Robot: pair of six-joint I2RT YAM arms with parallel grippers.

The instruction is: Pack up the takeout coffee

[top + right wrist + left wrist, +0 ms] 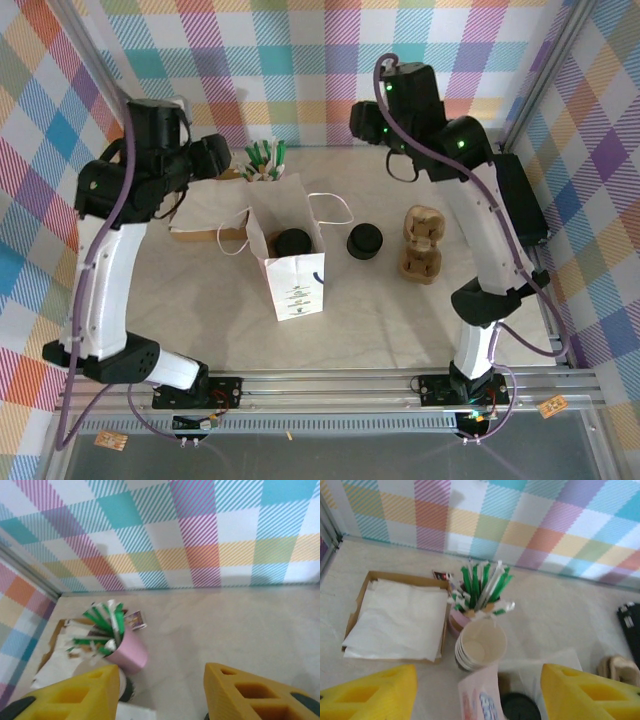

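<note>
On the beige table (190, 300) within plaid walls (320, 60), the coffee (293, 241) stands inside the open bag (297, 285), so packing appears under way; left gripper (478, 692) and right gripper (161, 692) hang clear, jaws apart, empty.
</note>
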